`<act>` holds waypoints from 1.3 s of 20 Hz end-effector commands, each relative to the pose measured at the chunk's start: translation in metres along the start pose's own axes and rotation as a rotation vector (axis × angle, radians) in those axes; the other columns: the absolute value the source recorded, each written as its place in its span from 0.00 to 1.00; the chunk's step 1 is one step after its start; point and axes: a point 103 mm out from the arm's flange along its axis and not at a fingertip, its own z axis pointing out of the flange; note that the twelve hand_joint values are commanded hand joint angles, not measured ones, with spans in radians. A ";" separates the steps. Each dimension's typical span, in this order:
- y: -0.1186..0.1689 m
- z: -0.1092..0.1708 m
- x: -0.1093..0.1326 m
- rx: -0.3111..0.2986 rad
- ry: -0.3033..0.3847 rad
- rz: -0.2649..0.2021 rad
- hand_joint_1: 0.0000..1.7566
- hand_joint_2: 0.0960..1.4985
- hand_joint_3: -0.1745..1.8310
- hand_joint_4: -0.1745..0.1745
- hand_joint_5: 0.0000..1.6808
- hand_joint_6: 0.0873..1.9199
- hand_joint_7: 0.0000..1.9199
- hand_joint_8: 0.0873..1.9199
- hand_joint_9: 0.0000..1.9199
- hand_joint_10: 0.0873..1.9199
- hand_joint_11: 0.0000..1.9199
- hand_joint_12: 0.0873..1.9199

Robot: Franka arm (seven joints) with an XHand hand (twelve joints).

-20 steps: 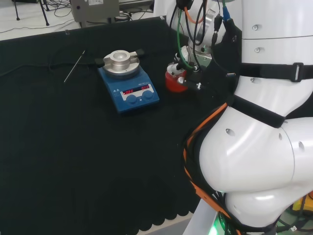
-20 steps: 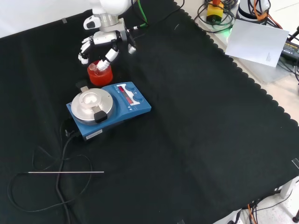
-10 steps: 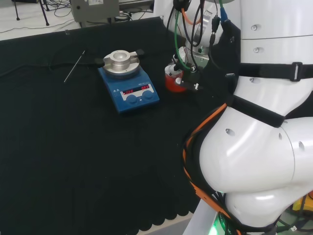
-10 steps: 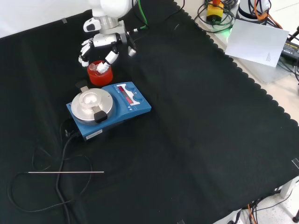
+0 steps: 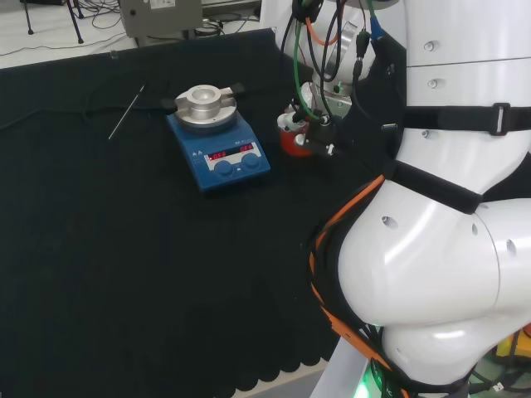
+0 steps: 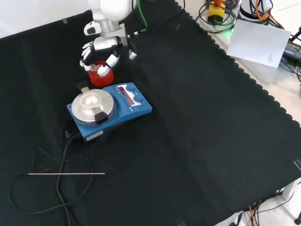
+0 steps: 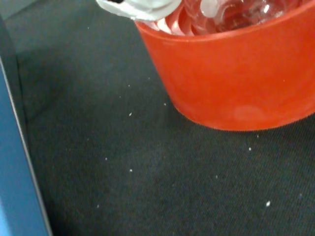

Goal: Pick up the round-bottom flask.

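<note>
The clear round-bottom flask (image 6: 95,70) sits in a red ribbed stand (image 6: 101,79) just behind the blue hotplate in the front view. My hand (image 6: 102,49) hangs right over it, fingers (image 6: 86,51) and thumb loosely bent on either side of the flask's neck, with a gap still showing. From the head view the hand (image 5: 314,126) covers most of the red stand (image 5: 290,143). The wrist view has the stand (image 7: 236,78) close up, the flask's glass (image 7: 231,12) inside it, and a white fingertip (image 7: 140,7) at the rim.
A blue hotplate stirrer (image 6: 109,110) with a round metal top stands beside the stand, its cable trailing over the cloth. A thin metal rod (image 6: 66,173) lies near the front left in the front view. The arm's white links (image 5: 448,215) stand at the head view's right.
My hand has hardly moved and is still around the flask's neck. The flask and stand have stayed put.
</note>
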 end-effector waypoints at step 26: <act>-0.009 -0.035 0.004 -0.051 0.086 0.058 0.63 0.71 0.00 1.00 0.73 0.31 0.39 0.27 0.45 0.22 0.24 0.62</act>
